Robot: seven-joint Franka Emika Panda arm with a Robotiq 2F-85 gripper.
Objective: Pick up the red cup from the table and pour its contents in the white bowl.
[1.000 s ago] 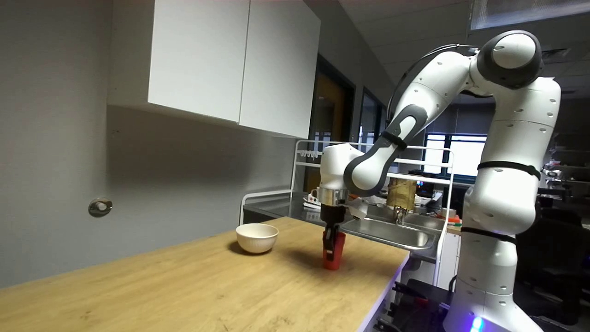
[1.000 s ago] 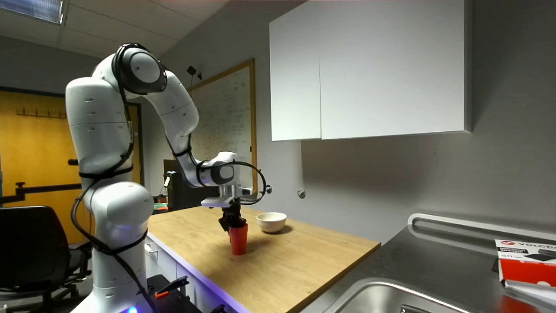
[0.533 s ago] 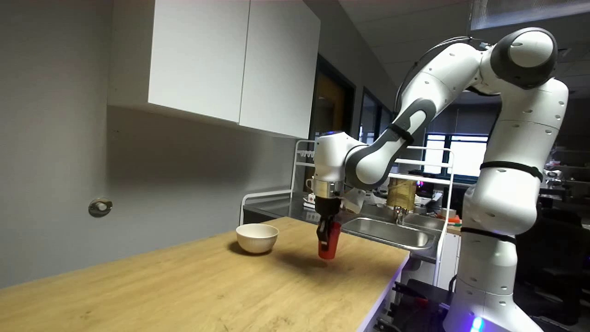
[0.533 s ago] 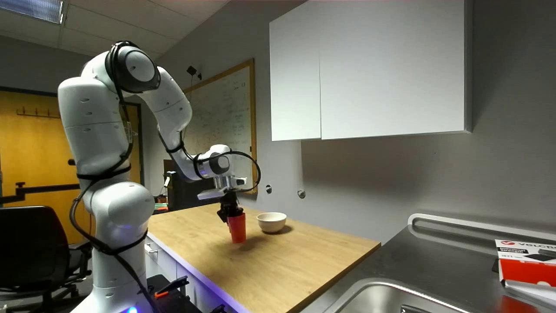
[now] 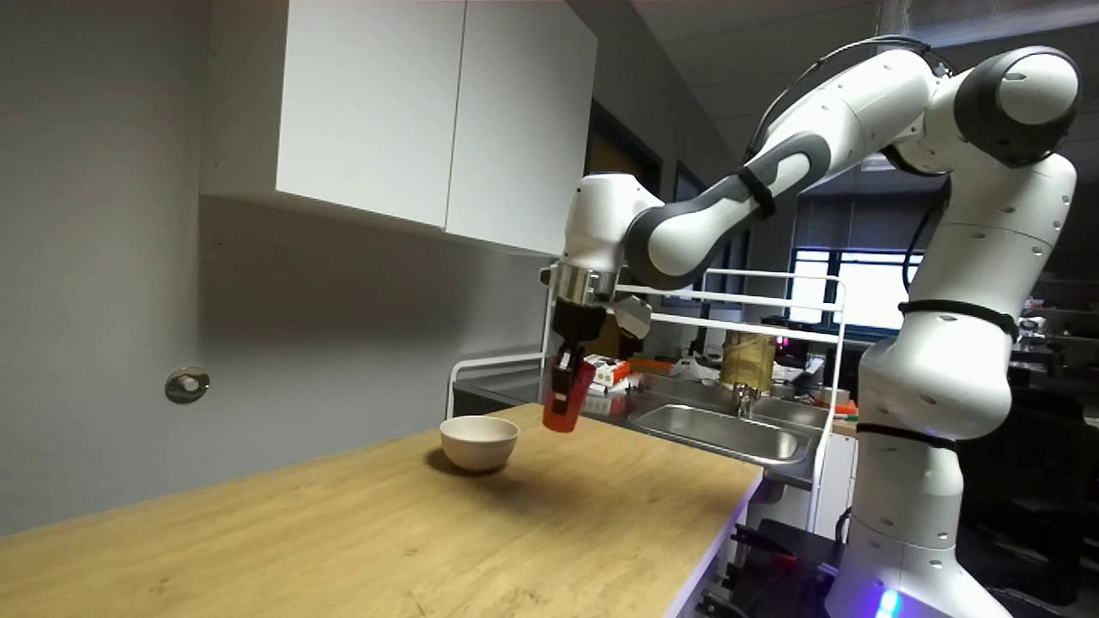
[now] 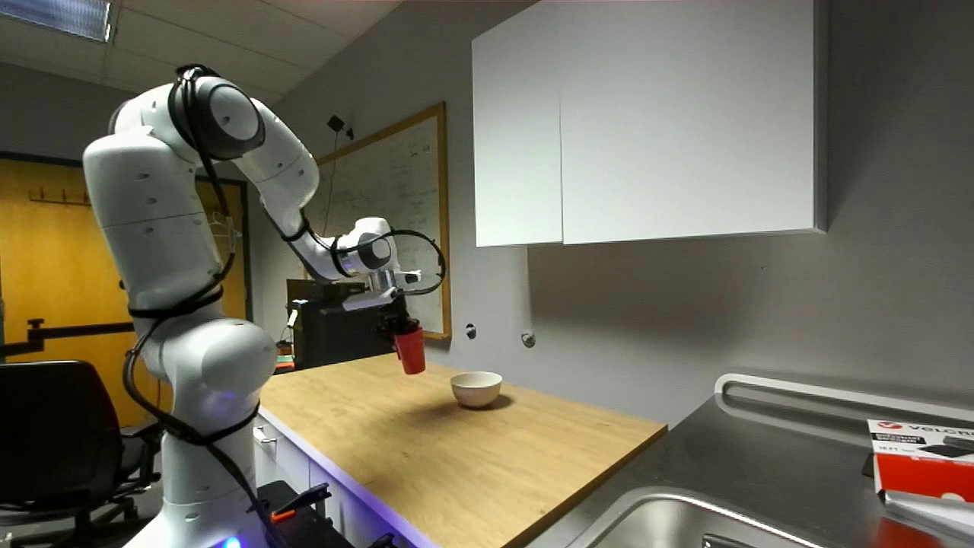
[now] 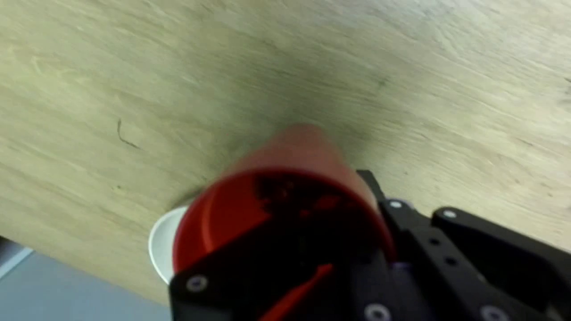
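Note:
The red cup is off the table, tilted a little, with its base lower and leaning toward the bowl in an exterior view. It also shows in an exterior view and the wrist view. My gripper is shut on the cup's wall, one finger inside and one outside, as the wrist view shows. The cup's inside is dark; I cannot tell its contents. The white bowl stands upright on the wooden table, beside and below the cup. The cup partly hides the bowl in the wrist view.
A white wall cabinet hangs above the table's back. A white rack and a metal sink are beyond the table's end. A red and white box lies on the dark counter. The wall runs behind the bowl.
My gripper has lifted the red cup from the table and carried it up and back toward the bowl's side. The cup has tilted slightly. The bowl has not moved.

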